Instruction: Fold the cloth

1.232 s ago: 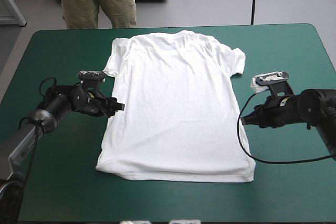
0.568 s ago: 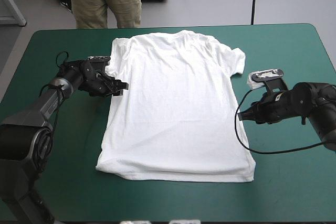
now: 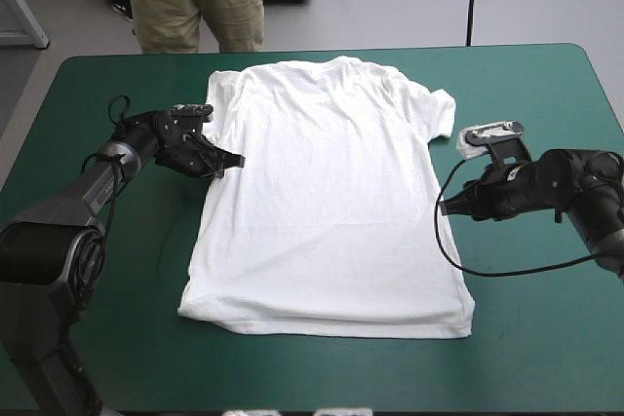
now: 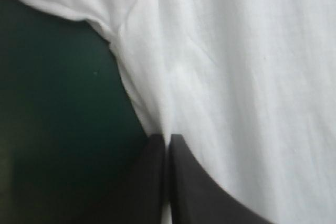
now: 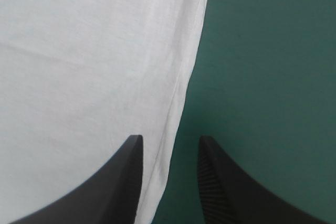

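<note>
From above, the tips of the right pincer are hard to make out against its dark arm, and the fingers of the left pincer read as a single black point at the cloth's edge. The white T-shirt lies spread flat in the middle of the desk, collar toward the far edge.

Compared with the earlier frames, the left pincer has moved up from the shirt's mid-side to just under the sleeve, and the right one has edged closer to the opposite side hem.

The left wrist view shows what the high view cannot: its fingers are all but closed, with a white sliver of the shirt's edge pinched between them. The right wrist view shows its fingers standing apart, one over the shirt and one over the teal-green cover, with the hem running between them.
</note>
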`<control>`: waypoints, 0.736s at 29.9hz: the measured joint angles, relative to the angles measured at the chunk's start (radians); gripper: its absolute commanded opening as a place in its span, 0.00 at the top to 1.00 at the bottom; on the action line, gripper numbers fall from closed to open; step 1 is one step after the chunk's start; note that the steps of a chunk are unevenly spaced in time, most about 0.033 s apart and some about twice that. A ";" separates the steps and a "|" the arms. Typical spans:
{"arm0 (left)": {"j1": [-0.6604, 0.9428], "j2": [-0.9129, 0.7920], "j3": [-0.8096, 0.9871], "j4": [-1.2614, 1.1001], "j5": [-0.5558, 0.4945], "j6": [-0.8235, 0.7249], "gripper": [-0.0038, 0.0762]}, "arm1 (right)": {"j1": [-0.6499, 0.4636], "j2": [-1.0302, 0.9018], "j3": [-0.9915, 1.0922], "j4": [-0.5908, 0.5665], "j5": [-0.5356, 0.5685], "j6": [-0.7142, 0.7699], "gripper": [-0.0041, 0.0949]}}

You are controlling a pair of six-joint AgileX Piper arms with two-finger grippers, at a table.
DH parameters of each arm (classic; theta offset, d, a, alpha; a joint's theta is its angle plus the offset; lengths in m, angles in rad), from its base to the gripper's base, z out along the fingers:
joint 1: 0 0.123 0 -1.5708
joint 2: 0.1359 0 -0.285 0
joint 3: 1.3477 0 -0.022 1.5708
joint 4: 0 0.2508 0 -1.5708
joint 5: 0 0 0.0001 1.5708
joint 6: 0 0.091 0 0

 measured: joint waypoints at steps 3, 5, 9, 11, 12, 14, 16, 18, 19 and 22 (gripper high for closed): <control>0.000 0.000 0.000 -0.003 0.001 0.006 0.96 | 0.000 0.028 -0.061 0.000 0.004 -0.016 0.57; 0.000 0.000 0.000 -0.004 0.001 0.006 0.96 | 0.000 0.075 -0.129 0.000 0.017 -0.027 0.50; 0.000 0.000 0.000 -0.007 0.004 0.007 0.96 | 0.000 0.194 -0.264 0.000 0.063 -0.035 0.45; 0.000 0.000 -0.001 -0.009 0.005 0.007 0.96 | 0.000 0.266 -0.333 0.000 0.079 -0.036 0.45; 0.000 0.000 -0.001 -0.011 0.006 0.007 0.96 | 0.000 0.294 -0.365 0.000 0.081 -0.036 0.45; 0.000 0.000 -0.001 -0.011 0.007 0.007 0.96 | 0.000 0.363 -0.431 0.000 0.087 -0.032 0.45; 0.000 0.000 -0.001 -0.012 0.007 0.007 0.96 | 0.000 0.423 -0.483 0.000 0.090 -0.027 0.45; 0.000 0.000 -0.001 -0.013 0.007 0.007 0.96 | 0.002 0.490 -0.545 -0.002 0.095 -0.020 0.46; 0.000 0.000 -0.001 -0.014 0.008 0.007 0.96 | 0.002 0.522 -0.575 -0.004 0.100 -0.016 0.46; 0.000 0.000 -0.001 -0.015 0.009 0.007 0.96 | 0.011 0.608 -0.649 -0.020 0.117 0.000 0.46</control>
